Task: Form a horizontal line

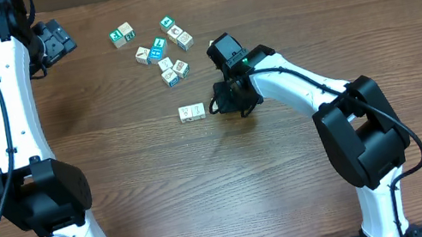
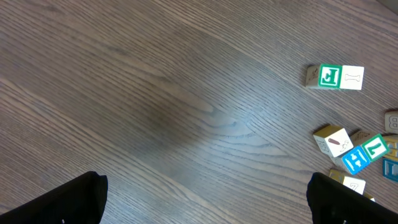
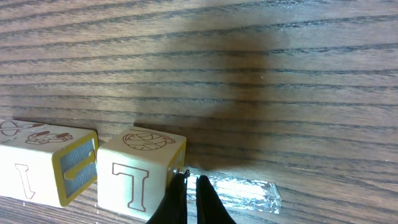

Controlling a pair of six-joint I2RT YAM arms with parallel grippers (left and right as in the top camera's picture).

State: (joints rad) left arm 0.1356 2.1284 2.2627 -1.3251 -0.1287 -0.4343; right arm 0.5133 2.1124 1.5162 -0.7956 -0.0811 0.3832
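The horizontal line [image 1: 192, 112] is a short row of pale cubes at mid-table. In the right wrist view its right end cube [image 3: 140, 177] bears a red-outlined letter, with a narrow gap to the yellow-edged cube [image 3: 46, 163] on its left. My right gripper [image 3: 191, 182] is shut and holds nothing. Its tips rest low against the red-lettered cube's right side, and overhead this right gripper [image 1: 220, 105] stands at the row's right end. My left gripper [image 1: 61, 42] hovers open at the far left, and its dark fingers [image 2: 62, 202] frame bare wood.
Several loose teal-and-white cubes [image 1: 160, 49] lie scattered behind the row; the left wrist view shows some of those cubes [image 2: 354, 152] at its right edge. A strip of clear tape [image 3: 242, 190] lies on the wooden table [image 1: 164, 196] just right of my right fingertips.
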